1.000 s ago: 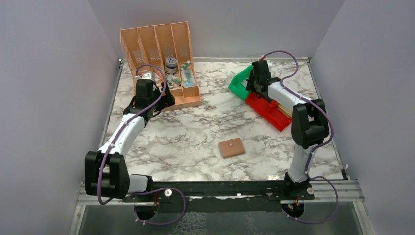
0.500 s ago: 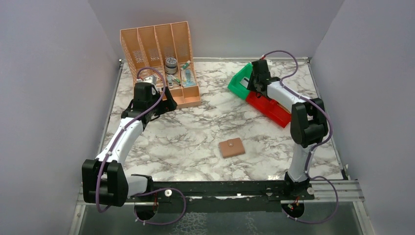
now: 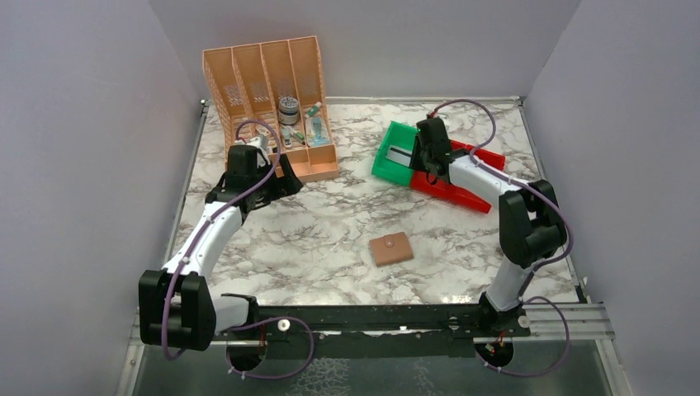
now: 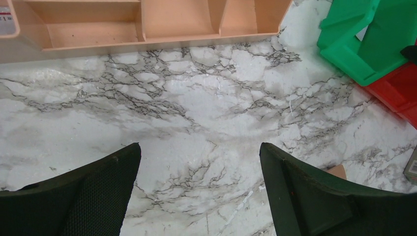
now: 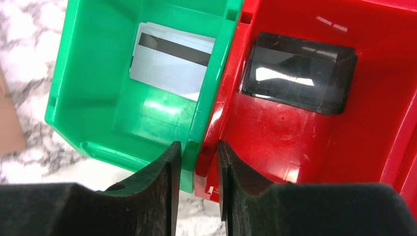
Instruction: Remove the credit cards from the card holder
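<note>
Right pincer, clenched on green bin and red bin, had swung them; card holder in front of it lay shut; left pincer released.

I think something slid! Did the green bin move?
Yes. The green bin has slid left, closer to the peach organizer, and turned a little. The right gripper has its jaws pinching the bin's wall.

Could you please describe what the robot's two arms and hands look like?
The left arm and right arm have smooth white links joined by chunky black joint housings, with a thin purple cable looping along each. The left hand and right hand each have two broad, matt black fingers.
</note>
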